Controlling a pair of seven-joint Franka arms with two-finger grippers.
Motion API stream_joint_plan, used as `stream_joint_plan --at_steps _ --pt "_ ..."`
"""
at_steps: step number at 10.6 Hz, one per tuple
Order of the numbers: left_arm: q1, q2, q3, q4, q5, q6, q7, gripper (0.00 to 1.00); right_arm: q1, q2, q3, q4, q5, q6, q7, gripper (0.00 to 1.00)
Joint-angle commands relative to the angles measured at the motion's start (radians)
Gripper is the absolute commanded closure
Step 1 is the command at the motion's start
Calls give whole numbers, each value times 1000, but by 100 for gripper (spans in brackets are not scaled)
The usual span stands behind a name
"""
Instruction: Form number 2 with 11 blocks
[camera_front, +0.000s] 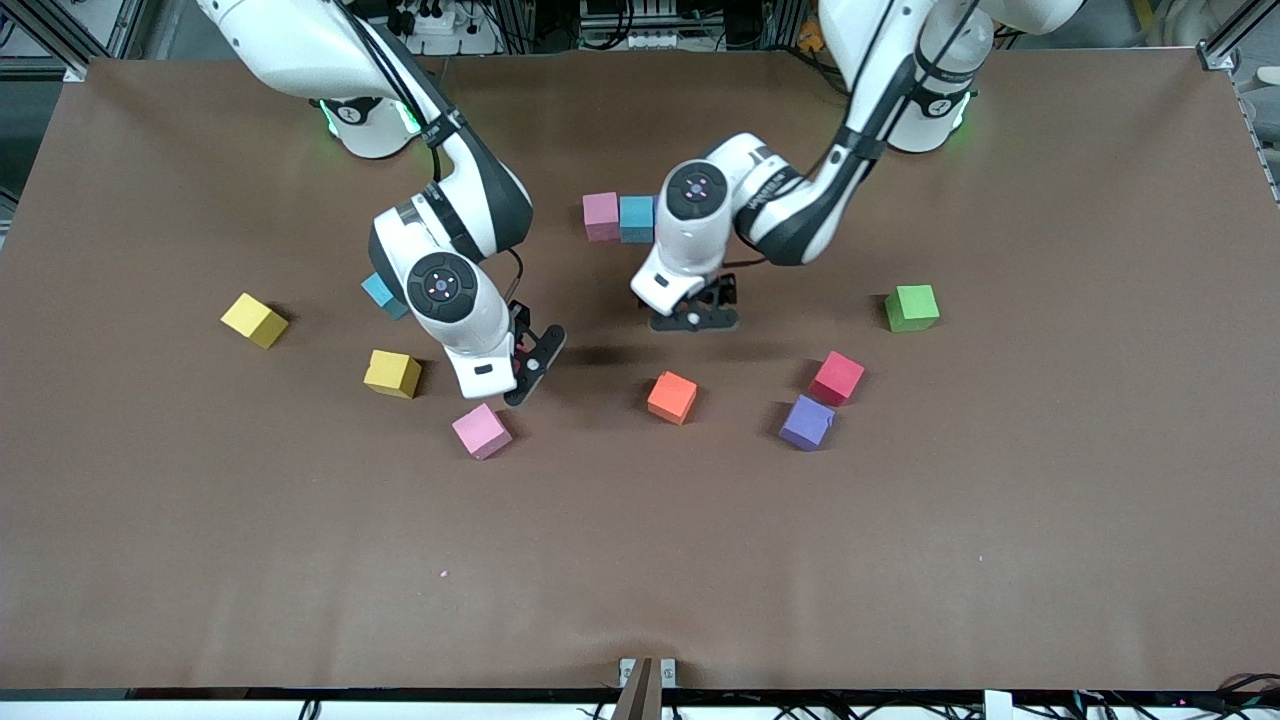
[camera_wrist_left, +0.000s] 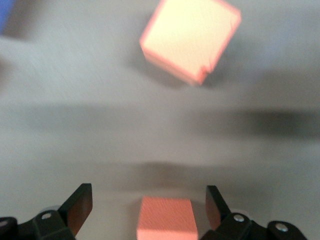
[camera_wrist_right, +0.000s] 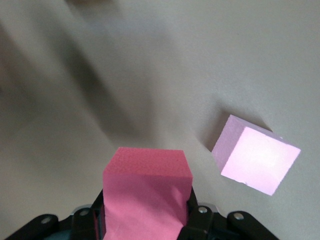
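Left gripper (camera_wrist_left: 145, 210) wide open, pointing down, above an orange cube (camera_wrist_left: 166, 219) beside the blue cube (camera_front: 636, 218). Right gripper (camera_wrist_right: 145, 212) clamped on a pink cube (camera_wrist_right: 147, 190), tilted, above the table (camera_front: 640, 560).

I see a green cube (camera_front: 911, 307) in the upper half of the frame, toward my left arm's end of the brown table (camera_front: 640, 560). At the frame's bottom edge, mid-width, a small metal bracket (camera_front: 647, 675) sits at the table's rim.

Coloured foam blocks (camera_front: 672, 397) mostly scattered, two set side by side
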Motion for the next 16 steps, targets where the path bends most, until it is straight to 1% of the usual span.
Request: stream_joint_plan --at_steps 1,3,5,7,9,11,12,14,16 --pt "62 -46 23 2 29 -50 60 0 54 -36 4 -28 11 8 -56 40" --pt "157 -66 23 2 29 -89 208 0 115 -34 4 -26 9 6 -62 40" --pt "223 -73 23 -5 29 -151 305 0 192 -29 4 -23 -5 12 -79 40" --pt "287 -94 23 -8 29 -179 477 0 241 -23 4 -31 -5 41 -132 40" --pt "332 -93 24 -14 29 -181 650 0 279 -22 4 -32 -5 60 -209 40" --pt "341 -93 43 -31 31 -181 796 0 322 -11 4 -38 -5 86 -246 40" --pt "343 -94 46 -43 29 -179 830 0 333 -6 4 -49 -5 98 -249 40" --pt "349 -96 46 -74 31 -159 836 0 350 -6 4 -113 -5 191 -248 40" --pt "364 -94 44 -120 31 -91 901 0 353 4 6 -153 -2 245 -244 40"
